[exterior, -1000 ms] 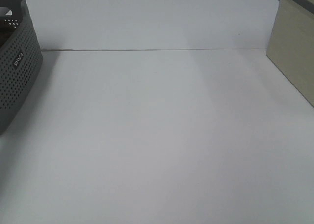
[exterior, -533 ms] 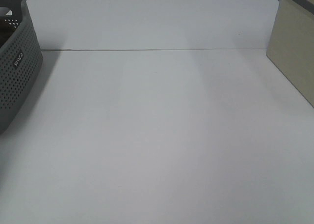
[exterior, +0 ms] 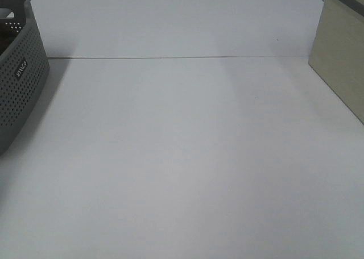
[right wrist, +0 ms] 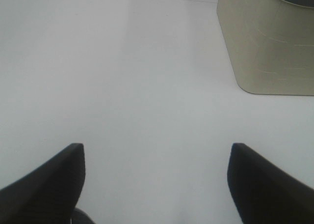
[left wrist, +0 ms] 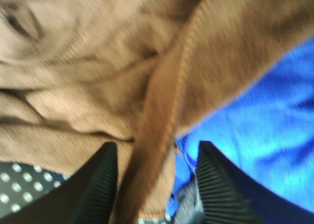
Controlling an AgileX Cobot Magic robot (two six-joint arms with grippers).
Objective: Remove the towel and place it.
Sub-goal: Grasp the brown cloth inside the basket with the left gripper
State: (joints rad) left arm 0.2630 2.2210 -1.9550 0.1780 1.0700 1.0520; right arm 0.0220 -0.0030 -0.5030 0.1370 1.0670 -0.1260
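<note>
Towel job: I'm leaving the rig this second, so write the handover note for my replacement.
Left claw: open, straddling a raised fold of the brown towel, not yet clamped.
Right claw: open, empty, over the white table.
Towel: crumpled beside a blue cloth at the grey basket; out of the high view.
Done: towel not yet removed.
Left: grip, lift it away, place it on the table.

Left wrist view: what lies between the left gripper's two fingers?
A hemmed fold of the brown towel, flanked by the left gripper; the left wrist view shows it.
</note>
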